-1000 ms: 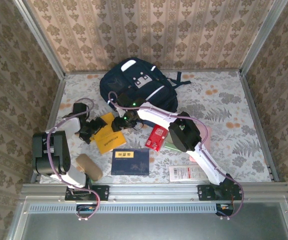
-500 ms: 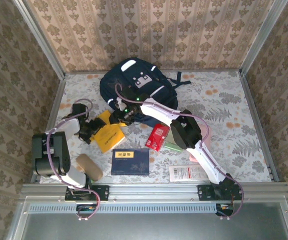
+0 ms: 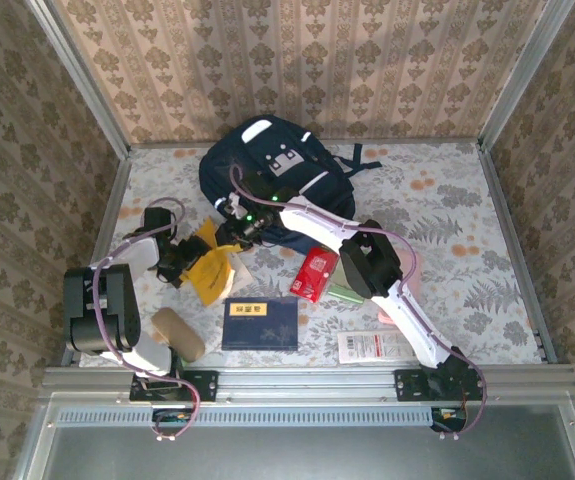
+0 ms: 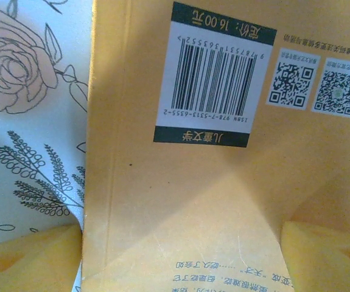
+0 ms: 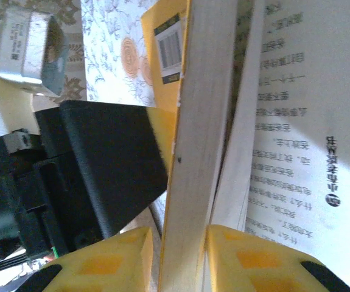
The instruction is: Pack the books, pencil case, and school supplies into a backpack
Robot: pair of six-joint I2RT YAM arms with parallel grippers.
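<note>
The yellow-orange book (image 3: pixel 210 268) is tilted up off the table and fanned open, its white pages (image 5: pixel 296 121) showing. My right gripper (image 3: pixel 235 232) is shut on a block of its pages (image 5: pixel 193 182), one yellow finger (image 5: pixel 111 261) on each side. At the book's left corner my left gripper (image 3: pixel 179 262) is open, its pads wide apart with the barcoded back cover (image 4: pixel 187 201) between them. The navy backpack (image 3: pixel 267 165) lies just behind. The large dark blue book (image 3: pixel 259 322), red packet (image 3: pixel 314 274), pale green packet (image 3: pixel 345 293) and long white packet (image 3: pixel 372 346) lie flat.
A tan oval pouch (image 3: pixel 178 334) lies by the left arm's base. The left arm's black finger (image 5: pixel 101 164) stands close against the book's cover. Patterned walls close in the table on three sides. The floral tablecloth (image 3: pixel 467 220) is bare at the right.
My right gripper moved up and left toward the backpack and closed on the yellow-orange book's edge. The book has tipped up and fanned open. The left gripper barely moved.
</note>
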